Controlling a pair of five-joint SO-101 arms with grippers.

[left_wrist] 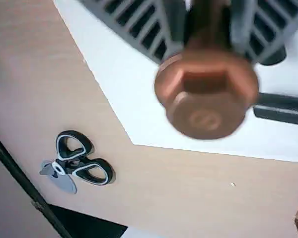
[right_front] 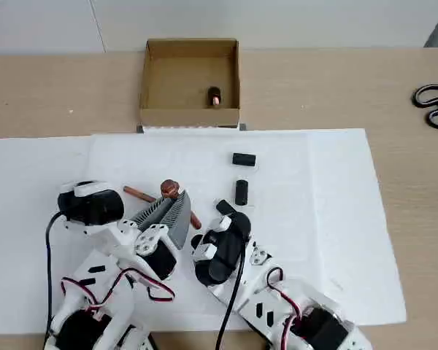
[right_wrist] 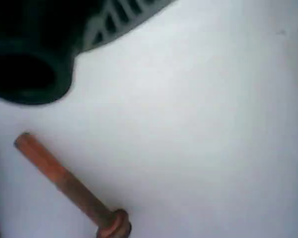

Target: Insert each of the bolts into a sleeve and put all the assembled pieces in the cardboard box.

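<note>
My left gripper [right_front: 172, 202] is shut on a copper bolt [right_front: 169, 189], gripping the shank between grey ribbed fingers [left_wrist: 139, 25]. The hex head [left_wrist: 206, 95] points at the left wrist camera. A second bolt [right_front: 140, 194] lies flat on the white paper beside it, also seen as the bolt [right_wrist: 64, 183] in the right wrist view. My right gripper [right_front: 225, 210] holds a black sleeve [right_wrist: 29, 72], its open bore facing the camera. Two more sleeves [right_front: 244, 159] [right_front: 241, 192] lie on the paper. The cardboard box [right_front: 152, 80] holds one assembled piece [right_front: 214, 95].
White paper [right_front: 328, 219] covers the middle of the wooden table. Scissors [right_front: 434, 106] lie at the far right edge, also seen as the scissors [left_wrist: 77, 166] in the left wrist view. The two arms sit close together at the front.
</note>
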